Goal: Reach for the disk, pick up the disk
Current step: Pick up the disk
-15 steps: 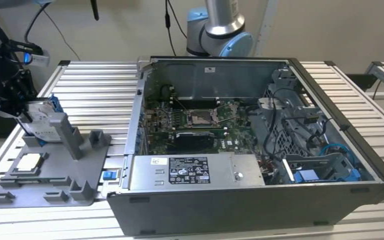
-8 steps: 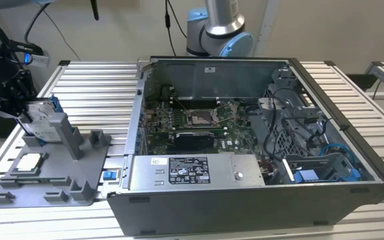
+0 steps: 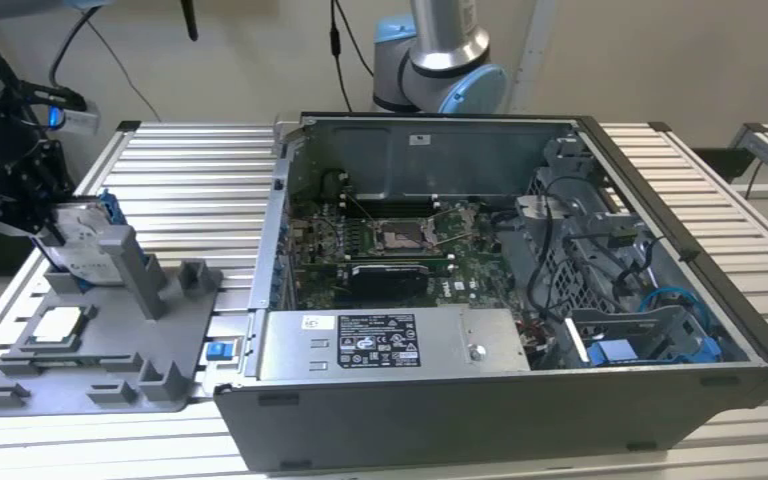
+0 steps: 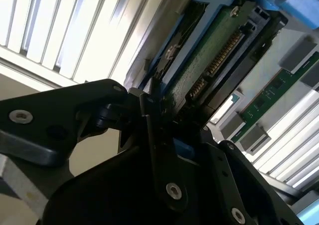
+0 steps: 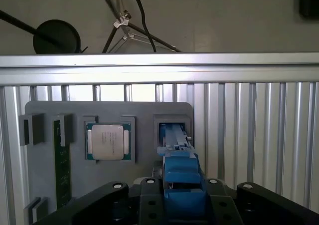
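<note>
the exterior view takes in the whole setting: a ribbed aluminium table (image 3: 171, 165), an open dark grey computer case (image 3: 491, 410) and, toward the exterior view's left, a flat grey plastic fixture tray (image 3: 177, 320) with a small square silver chip (image 3: 61, 325) lying in one recess. at the tray's far end the disk (image 3: 80, 245), a flat rectangular silver metal hard drive in a bright blue plastic bracket, stands on edge beside a grey upright post, its long axis roughly vertical. the black gripper (image 3: 40, 215) sits at its upper end.

the first wrist view looks along the disk (image 5: 175, 135) edge-on: its long axis runs straight from the gripper (image 5: 181, 187) to a slot in the tray (image 5: 144, 116), beside the chip (image 5: 107, 141) and a green memory stick (image 5: 62, 160).

the second wrist view shows the disk's (image 4: 209, 55) green circuit-board face and connector row, tilted away from the gripper (image 4: 179, 135).

in both wrist views the jaws stand narrow, one on each broad face of the disk, pressed against it with no gap showing; the gripper is holding the disk by its near end.
</note>
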`<state>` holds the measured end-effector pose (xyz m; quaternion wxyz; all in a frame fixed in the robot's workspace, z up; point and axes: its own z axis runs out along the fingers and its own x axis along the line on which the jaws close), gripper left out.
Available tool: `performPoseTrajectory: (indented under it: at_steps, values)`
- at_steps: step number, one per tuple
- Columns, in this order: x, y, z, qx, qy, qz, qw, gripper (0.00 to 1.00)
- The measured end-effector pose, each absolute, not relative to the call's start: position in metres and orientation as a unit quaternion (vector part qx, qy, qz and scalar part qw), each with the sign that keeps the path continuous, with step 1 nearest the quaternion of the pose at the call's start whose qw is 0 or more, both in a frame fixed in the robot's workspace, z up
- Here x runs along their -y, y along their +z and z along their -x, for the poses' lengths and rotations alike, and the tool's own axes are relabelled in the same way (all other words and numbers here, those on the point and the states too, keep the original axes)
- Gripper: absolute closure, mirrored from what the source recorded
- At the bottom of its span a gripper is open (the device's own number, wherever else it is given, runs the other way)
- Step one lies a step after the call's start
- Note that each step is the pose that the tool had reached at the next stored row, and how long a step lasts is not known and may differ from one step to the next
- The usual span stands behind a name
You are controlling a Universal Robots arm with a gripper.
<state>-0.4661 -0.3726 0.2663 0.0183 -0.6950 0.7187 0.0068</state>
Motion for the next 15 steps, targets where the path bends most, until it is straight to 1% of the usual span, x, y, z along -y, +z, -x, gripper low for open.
performPoseTrajectory:
  at_steps: [15]
  values:
    - [0.3726,0.2675,0.4661,-0.719,0.007,0.695,0.019,1.0]
